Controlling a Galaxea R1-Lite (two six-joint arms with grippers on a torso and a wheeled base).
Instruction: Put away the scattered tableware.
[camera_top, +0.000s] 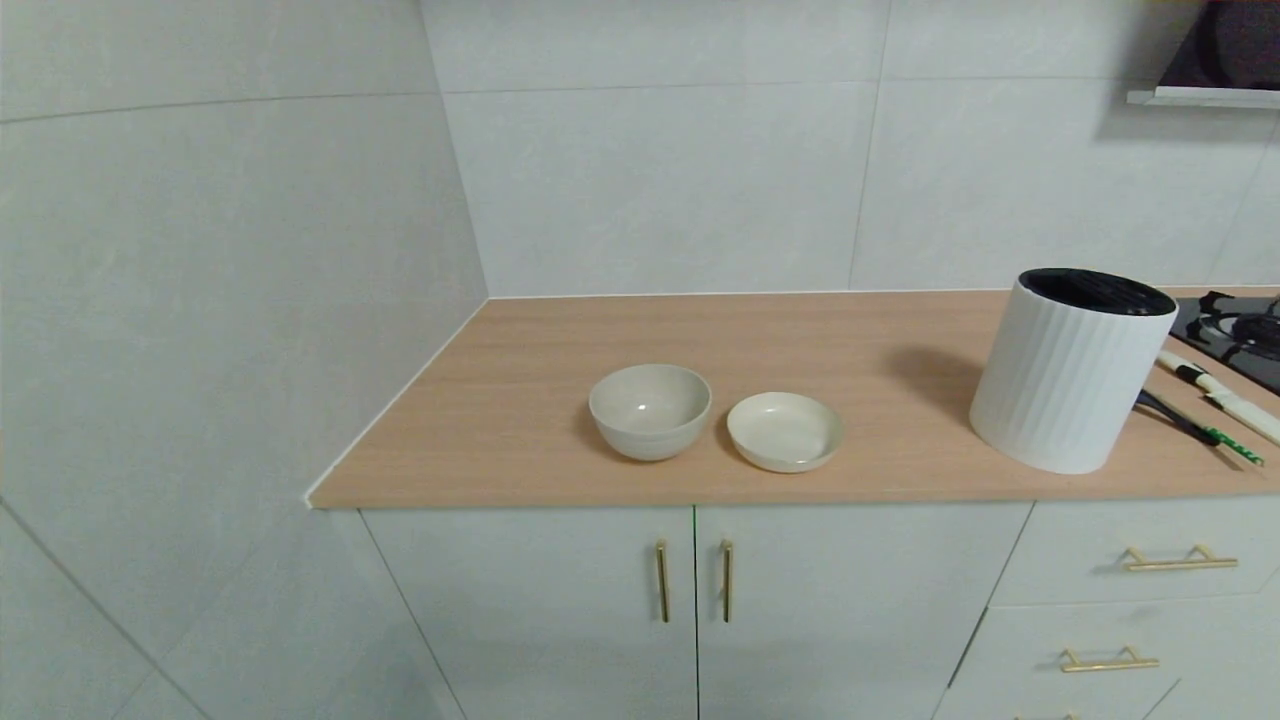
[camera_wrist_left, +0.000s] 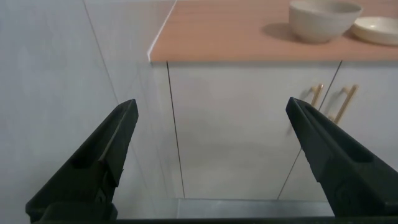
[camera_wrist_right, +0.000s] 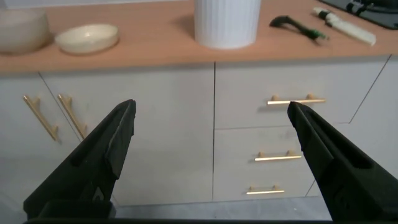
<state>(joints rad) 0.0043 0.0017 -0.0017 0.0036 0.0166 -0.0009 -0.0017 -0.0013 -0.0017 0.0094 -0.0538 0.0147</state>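
Left gripper (camera_wrist_left: 210, 104) and right gripper (camera_wrist_right: 210, 104), jaws wide open, low below counter (camera_top: 560, 340) edge. Bowl (camera_top: 650, 410) up ahead of left jaws, dish (camera_top: 784, 430) nearer right.

Hob (camera_top: 1238, 335), white utensil (camera_top: 1225, 393) partly past head-view edge

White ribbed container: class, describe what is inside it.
The container has an open top with a black inner lining. Its tall wall hides the depth, so any contents cannot be seen.
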